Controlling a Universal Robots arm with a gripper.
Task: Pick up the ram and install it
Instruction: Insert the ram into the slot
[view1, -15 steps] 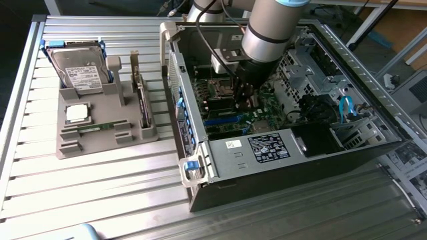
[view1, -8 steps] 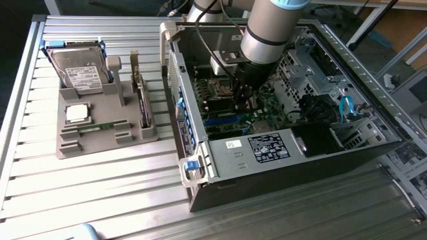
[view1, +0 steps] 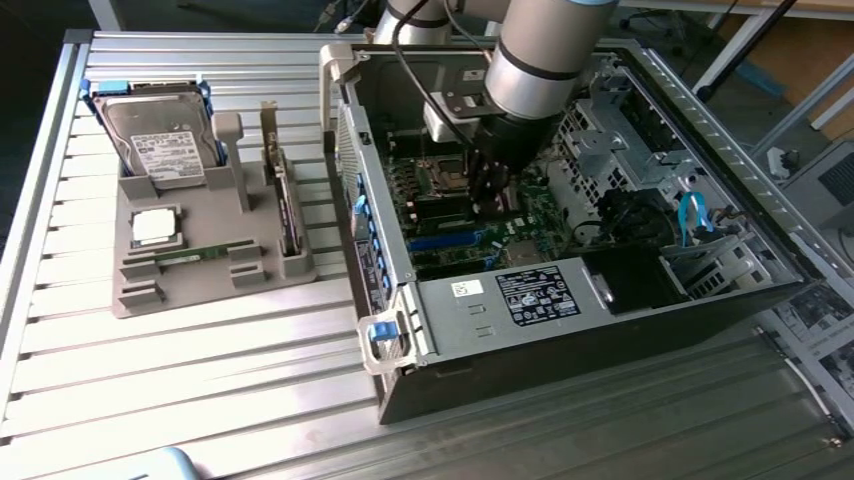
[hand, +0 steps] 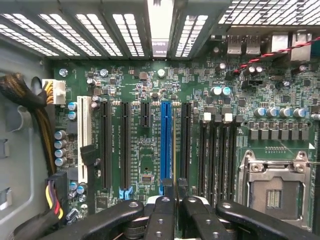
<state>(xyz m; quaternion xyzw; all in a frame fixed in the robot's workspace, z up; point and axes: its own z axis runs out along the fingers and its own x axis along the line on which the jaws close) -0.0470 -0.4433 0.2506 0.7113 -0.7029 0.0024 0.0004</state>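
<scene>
Another ram lies flat in a slot of the grey holder on the metal table, at the exterior view's left, well apart from the open computer case. We judge it light, thin and stiff, but fragile (the chips and the contact edge should not be pressed), so the best hold is across its two long edges near the middle. Just beside it in the holder sit a square silver chip and, upright behind, a hard drive.

The gripper is inside the case, low over the green board. In the wrist view the gripper has its jaws almost together, and we see the ram edge-on, held between them. The arm reaches steeply downward into the case, and below the jaws are the long slots of the board.
</scene>
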